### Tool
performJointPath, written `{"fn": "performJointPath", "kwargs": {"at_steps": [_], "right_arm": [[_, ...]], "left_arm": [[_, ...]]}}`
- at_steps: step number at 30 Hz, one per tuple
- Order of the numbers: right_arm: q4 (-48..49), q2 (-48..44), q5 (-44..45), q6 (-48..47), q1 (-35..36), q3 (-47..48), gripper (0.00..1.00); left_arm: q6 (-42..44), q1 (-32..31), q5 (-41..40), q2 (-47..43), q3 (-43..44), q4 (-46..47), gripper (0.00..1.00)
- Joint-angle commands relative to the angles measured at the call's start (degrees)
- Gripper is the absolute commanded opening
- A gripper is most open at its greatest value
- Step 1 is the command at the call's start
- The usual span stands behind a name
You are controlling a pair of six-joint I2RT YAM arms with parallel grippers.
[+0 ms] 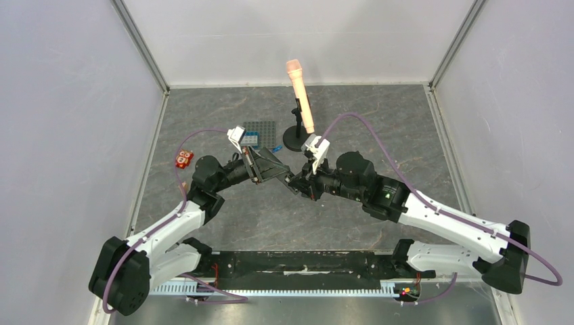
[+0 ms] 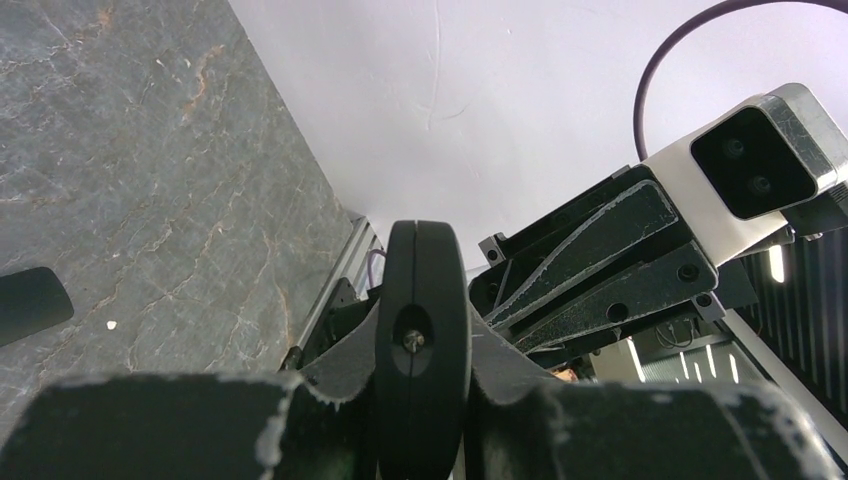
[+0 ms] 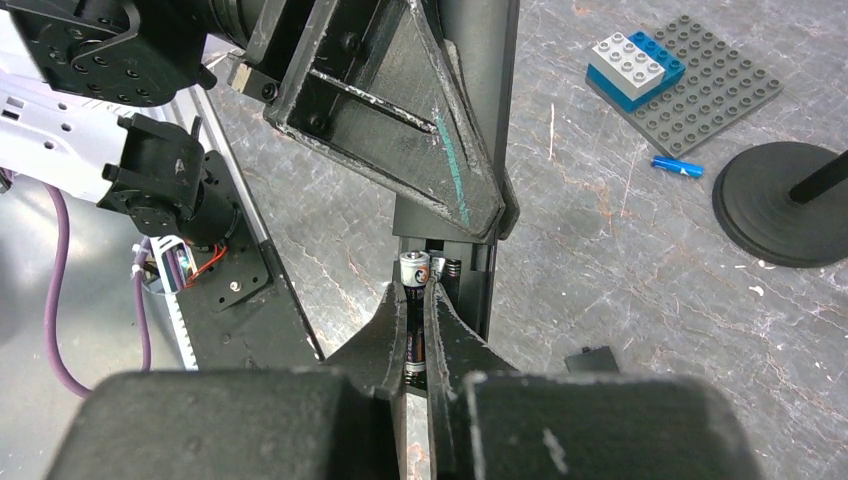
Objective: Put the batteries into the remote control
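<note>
Overhead, the left hand and right hand meet above the desk; the left wrist view shows that hand clenched on the remote control, bracing it, while the right wrist view shows closed jaws against a battery in the open compartment.

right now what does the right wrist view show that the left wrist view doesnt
Only the right wrist: the right arm's closed jaws against a battery in the open compartment, plus a grey studded plate. Only the left wrist: the right arm's wrist camera. Both: the remote control, gripped by the left arm's jaws, and the stone table.
</note>
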Motion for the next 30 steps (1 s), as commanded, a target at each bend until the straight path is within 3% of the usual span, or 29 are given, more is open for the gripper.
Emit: {"fn": "performJointPath", "kwargs": {"at_steps": [1, 19, 30], "right_arm": [[-4.69, 1.23, -0.42, 0.02, 0.3, 2.11, 0.04], [-1.47, 1.43, 0.76, 0.31, 0.31, -0.01, 0.26], [-4.0, 0.72, 3.17, 2.48, 0.2, 4.96, 0.42]], "left_arm": [[1.31, 0.11, -2.05, -1.84, 0.52, 5.52, 0.02], [1.71, 0.11, -1.6, -1.42, 0.7, 6.26, 0.02], [2.49, 0.17, -1.42, -1.11, 0.91, 6.19, 0.02]]}}
